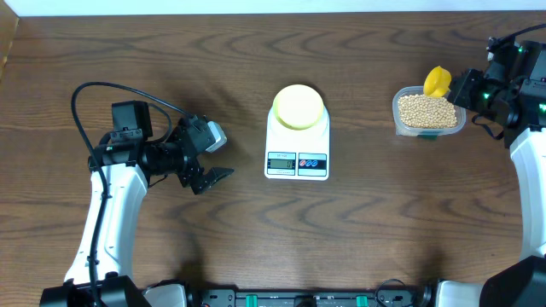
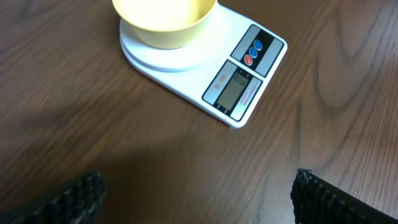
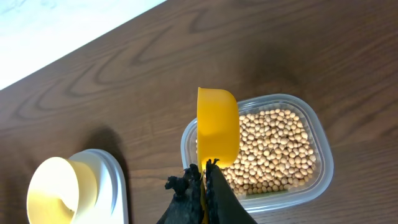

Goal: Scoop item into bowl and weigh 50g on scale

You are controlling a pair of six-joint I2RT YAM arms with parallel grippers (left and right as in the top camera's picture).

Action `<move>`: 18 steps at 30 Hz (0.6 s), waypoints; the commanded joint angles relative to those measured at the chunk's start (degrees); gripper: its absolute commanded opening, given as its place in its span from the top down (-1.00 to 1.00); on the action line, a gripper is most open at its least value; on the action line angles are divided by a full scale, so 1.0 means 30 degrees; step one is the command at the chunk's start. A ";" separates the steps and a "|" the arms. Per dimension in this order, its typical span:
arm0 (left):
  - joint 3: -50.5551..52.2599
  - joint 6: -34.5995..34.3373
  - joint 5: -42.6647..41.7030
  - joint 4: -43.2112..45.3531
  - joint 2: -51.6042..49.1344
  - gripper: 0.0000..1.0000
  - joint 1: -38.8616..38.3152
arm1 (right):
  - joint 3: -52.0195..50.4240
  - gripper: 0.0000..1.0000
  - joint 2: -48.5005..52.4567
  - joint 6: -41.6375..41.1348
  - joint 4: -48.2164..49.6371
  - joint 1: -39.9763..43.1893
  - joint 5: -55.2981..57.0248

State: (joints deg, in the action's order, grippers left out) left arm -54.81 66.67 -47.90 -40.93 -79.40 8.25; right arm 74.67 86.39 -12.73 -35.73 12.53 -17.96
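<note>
The pale yellow-green bowl (image 1: 298, 106) sits on the white scale (image 1: 297, 160) at the table's middle; both also show in the left wrist view, bowl (image 2: 165, 22) and scale (image 2: 245, 81). Tan beans (image 1: 425, 109) fill a clear tub (image 1: 430, 132) at the right; they also show in the right wrist view (image 3: 273, 149). My right gripper (image 3: 205, 171) is shut on the handle of a yellow scoop (image 3: 217, 127), held over the tub's left edge (image 1: 437, 82). My left gripper (image 1: 212, 175) is open and empty, left of the scale.
The tub's rim (image 3: 317, 180) lies below the scoop. A black cable (image 1: 94, 89) loops above the left arm. Bare wood table lies between the left gripper (image 2: 199, 199) and the scale.
</note>
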 commanded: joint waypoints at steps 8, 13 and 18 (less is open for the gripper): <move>0.0197 -0.0182 0.0277 -0.0044 -0.0117 -0.95 0.0066 | 0.0357 0.98 -0.0204 0.0270 -0.0015 0.0044 0.0146; 0.0197 -0.0182 0.0291 -0.0051 -0.0117 -0.95 0.0066 | 0.0357 0.98 -0.0204 0.0270 -0.0022 0.0044 0.0146; 0.0197 -0.0182 0.0306 -0.0051 -0.0117 -0.95 0.0066 | 0.0350 0.98 -0.0204 0.0277 -0.0146 0.0036 0.0146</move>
State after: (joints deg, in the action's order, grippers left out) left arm -54.81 66.24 -47.22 -40.91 -79.40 8.25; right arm 74.67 86.39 -12.73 -35.83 12.53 -17.96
